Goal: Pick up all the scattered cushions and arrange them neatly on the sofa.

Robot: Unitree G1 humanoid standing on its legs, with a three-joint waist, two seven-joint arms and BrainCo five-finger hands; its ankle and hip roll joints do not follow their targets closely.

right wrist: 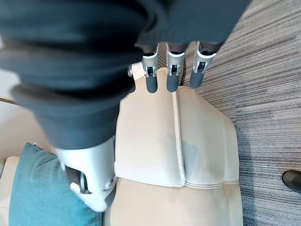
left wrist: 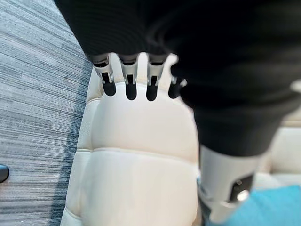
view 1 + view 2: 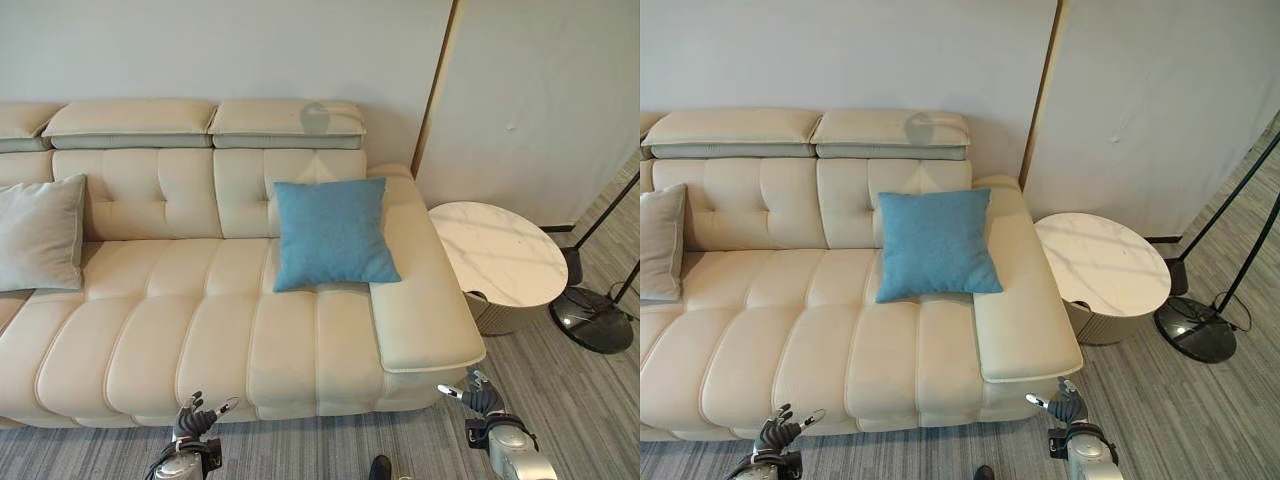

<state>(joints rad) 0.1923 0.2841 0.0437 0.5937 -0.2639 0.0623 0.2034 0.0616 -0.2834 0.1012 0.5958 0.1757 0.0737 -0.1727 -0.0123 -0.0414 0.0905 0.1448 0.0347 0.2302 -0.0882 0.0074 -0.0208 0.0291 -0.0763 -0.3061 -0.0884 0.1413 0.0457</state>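
A blue cushion (image 3: pixel 330 234) leans upright against the backrest at the right end of the cream sofa (image 3: pixel 210 340), beside the armrest. A grey cushion (image 3: pixel 40 232) leans on the backrest at the sofa's left part. My left hand (image 3: pixel 196 418) hangs low in front of the sofa's front edge, fingers relaxed and holding nothing. My right hand (image 3: pixel 482 398) hovers low by the sofa's right front corner, also empty with relaxed fingers. In the wrist views the straight fingers (image 2: pixel 129 84) and fingers (image 1: pixel 172 75) point at the sofa's padding.
A round white marble side table (image 3: pixel 500 255) stands right of the armrest. A black floor lamp base (image 3: pixel 592 320) and its poles stand further right. Grey striped carpet (image 3: pixel 560 390) covers the floor. A dark shoe tip (image 3: pixel 380 467) shows at the bottom edge.
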